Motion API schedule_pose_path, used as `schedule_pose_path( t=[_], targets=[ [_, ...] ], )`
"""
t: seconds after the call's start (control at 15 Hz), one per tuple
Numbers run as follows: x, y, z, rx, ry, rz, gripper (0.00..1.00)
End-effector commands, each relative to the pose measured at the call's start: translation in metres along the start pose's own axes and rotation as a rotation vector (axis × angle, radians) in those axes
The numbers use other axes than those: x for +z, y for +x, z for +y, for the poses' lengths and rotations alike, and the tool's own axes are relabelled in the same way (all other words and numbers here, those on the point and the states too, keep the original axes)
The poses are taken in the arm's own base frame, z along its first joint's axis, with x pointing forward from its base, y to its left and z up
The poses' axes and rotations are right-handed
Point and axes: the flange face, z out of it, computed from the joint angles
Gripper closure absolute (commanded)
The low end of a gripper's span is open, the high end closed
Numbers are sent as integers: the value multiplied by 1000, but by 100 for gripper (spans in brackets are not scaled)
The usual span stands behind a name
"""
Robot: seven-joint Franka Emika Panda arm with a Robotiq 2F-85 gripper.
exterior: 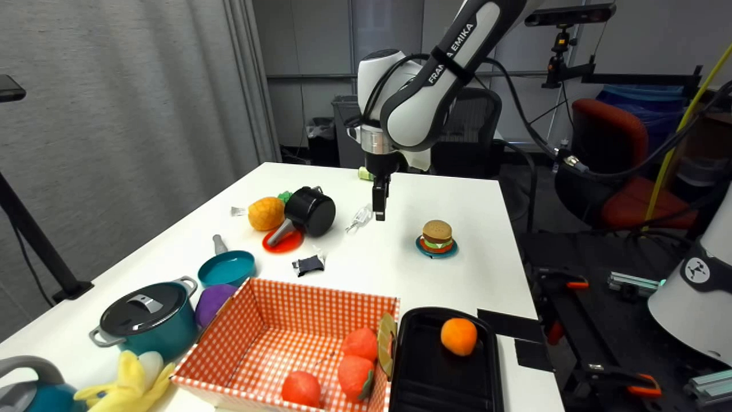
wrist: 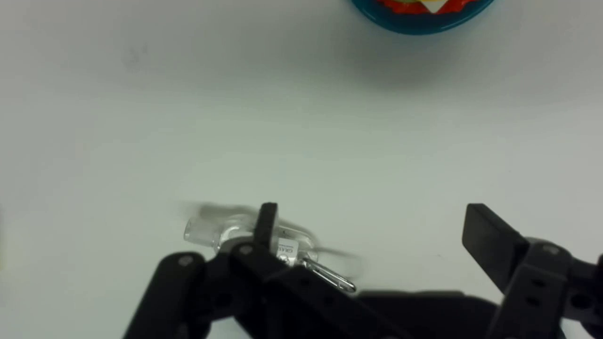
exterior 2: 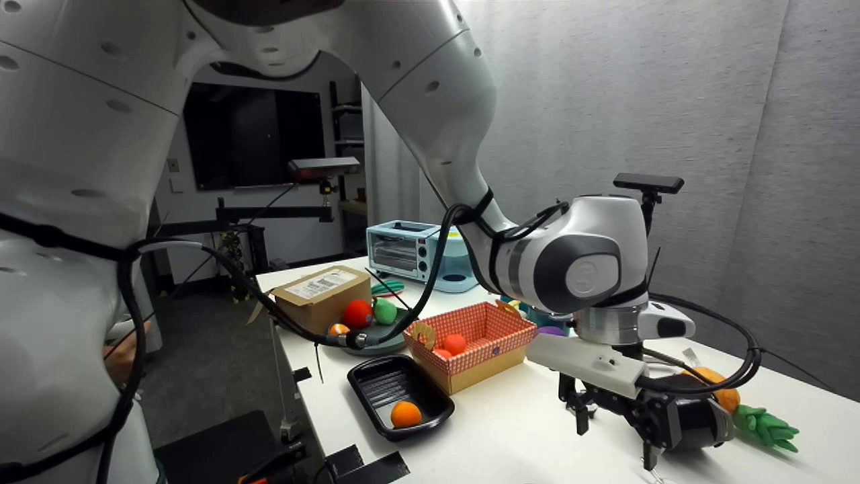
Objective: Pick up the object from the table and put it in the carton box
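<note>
The carton box is red-and-white checkered with low walls (exterior: 326, 300), and it also shows in an exterior view (exterior 2: 494, 355); it holds several red round items. My gripper (wrist: 370, 221) is open and empty above the table; it shows in both exterior views (exterior: 379, 216) (exterior 2: 615, 447). A small clear object with a metal clip (wrist: 294, 242) lies on the table, partly hidden behind the left finger in the wrist view. It is not between the fingers. It also shows beside the gripper in an exterior view (exterior: 360, 217). A toy burger (exterior: 437, 236) sits on a teal plate (wrist: 419, 26).
A black tray (exterior: 409, 349) holding an orange (exterior: 458, 336) stands beside the carton box. A black saucepan (exterior: 311, 212), toy pineapple (exterior: 266, 214), dark packet (exterior: 309, 265) and teal pan (exterior: 227, 268) lie near the gripper. A lidded pot (exterior: 154, 317) stands beside the box.
</note>
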Motion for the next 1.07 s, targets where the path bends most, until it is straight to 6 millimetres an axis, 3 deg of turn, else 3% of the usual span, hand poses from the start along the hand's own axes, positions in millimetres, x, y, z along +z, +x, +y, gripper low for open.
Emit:
schedule_pose_path(
  t=[0.0,0.53,1.0],
  targets=[
    [18,23,22,7,-24,12,0],
    [51,49,60,22,-45,1,0],
    [66,64,65,-2,-52,-2,0]
  ],
)
